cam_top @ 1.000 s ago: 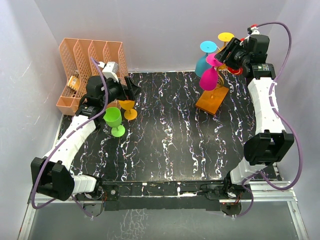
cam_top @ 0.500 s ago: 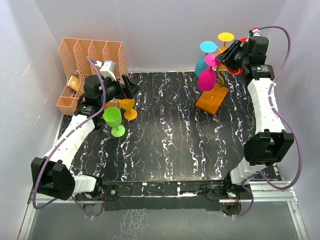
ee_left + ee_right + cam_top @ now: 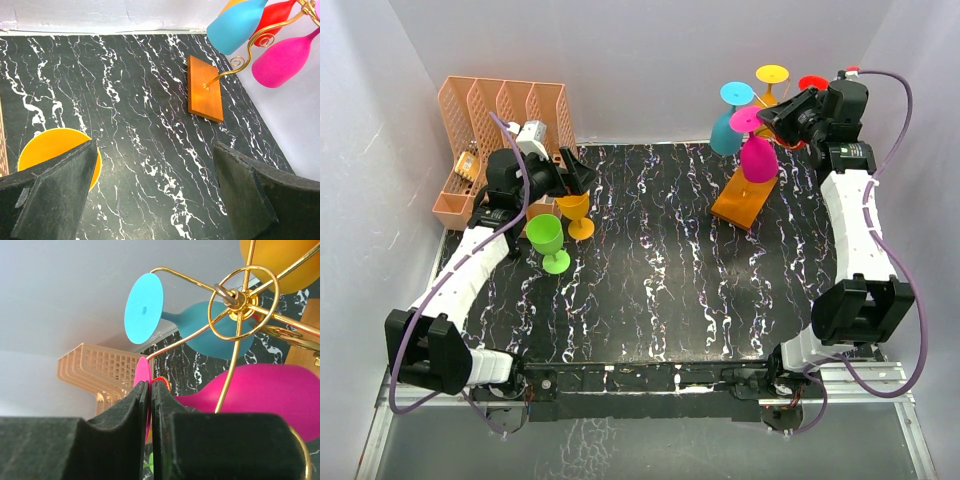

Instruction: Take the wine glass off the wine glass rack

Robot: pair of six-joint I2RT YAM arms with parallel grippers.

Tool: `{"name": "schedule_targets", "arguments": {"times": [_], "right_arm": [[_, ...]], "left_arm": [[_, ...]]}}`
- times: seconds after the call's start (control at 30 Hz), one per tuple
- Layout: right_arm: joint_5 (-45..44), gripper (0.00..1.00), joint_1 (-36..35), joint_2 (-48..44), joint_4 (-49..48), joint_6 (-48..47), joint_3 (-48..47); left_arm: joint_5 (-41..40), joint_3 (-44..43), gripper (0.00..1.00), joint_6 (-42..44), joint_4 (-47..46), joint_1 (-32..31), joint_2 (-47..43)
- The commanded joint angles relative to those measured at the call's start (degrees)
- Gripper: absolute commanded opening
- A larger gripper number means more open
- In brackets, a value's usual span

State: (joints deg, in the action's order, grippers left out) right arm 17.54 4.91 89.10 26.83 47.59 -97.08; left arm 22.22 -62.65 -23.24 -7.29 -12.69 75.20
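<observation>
The wine glass rack point(image 3: 744, 200) is gold wire on an orange-brown base at the back right; it also shows in the left wrist view point(image 3: 204, 95) and the right wrist view point(image 3: 235, 297). A magenta wine glass point(image 3: 758, 158) hangs bowl-down beside a teal one point(image 3: 725, 130). My right gripper point(image 3: 782, 113) is shut on the magenta glass's flat foot point(image 3: 141, 375), edge-on between the pads. My left gripper point(image 3: 578, 172) is open and empty over an orange glass point(image 3: 50, 147) at the back left.
A green glass point(image 3: 548, 238) stands upright next to the orange glass point(image 3: 575, 212). A peach file organizer point(image 3: 500, 130) stands at the back left corner. A yellow-footed glass point(image 3: 772, 73) and a red one point(image 3: 812, 82) also hang on the rack.
My right gripper has closed on the magenta glass's foot, and the magenta bowl has swung right. The left arm has barely moved.
</observation>
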Motion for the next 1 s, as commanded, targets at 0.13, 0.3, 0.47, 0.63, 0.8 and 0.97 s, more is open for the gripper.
{"name": "schedule_targets", "arguments": {"times": [0.13,0.3,0.47,0.63,0.8,0.97], "right_arm": [[10.5,0.08,3.3,-3.1,-11.3,12.0,4.8],[14.5,0.07,3.6,-2.4,-14.4,14.8,5.7],[21.4,0.07,3.6,-1.1,-19.2,16.0,5.7],[22.2,0.07,3.6,0.5,-19.5,16.3,4.4],[22.1,0.07,3.6,2.1,-18.2,16.4,1.8],[21.0,0.07,3.6,3.5,-17.4,16.9,0.8]], "left_arm": [[1.0,-0.7,0.97,-0.8,-1.4,1.0,0.1],[1.1,-0.6,0.97,-1.1,-1.5,1.4,0.2],[1.6,-0.6,0.97,-1.7,-1.8,1.7,0.3],[1.7,-0.6,0.97,-1.8,-1.9,1.8,0.4],[1.8,-0.5,0.97,-1.8,-1.9,1.8,0.5],[1.6,-0.6,0.97,-1.7,-1.8,1.9,0.4]]}}
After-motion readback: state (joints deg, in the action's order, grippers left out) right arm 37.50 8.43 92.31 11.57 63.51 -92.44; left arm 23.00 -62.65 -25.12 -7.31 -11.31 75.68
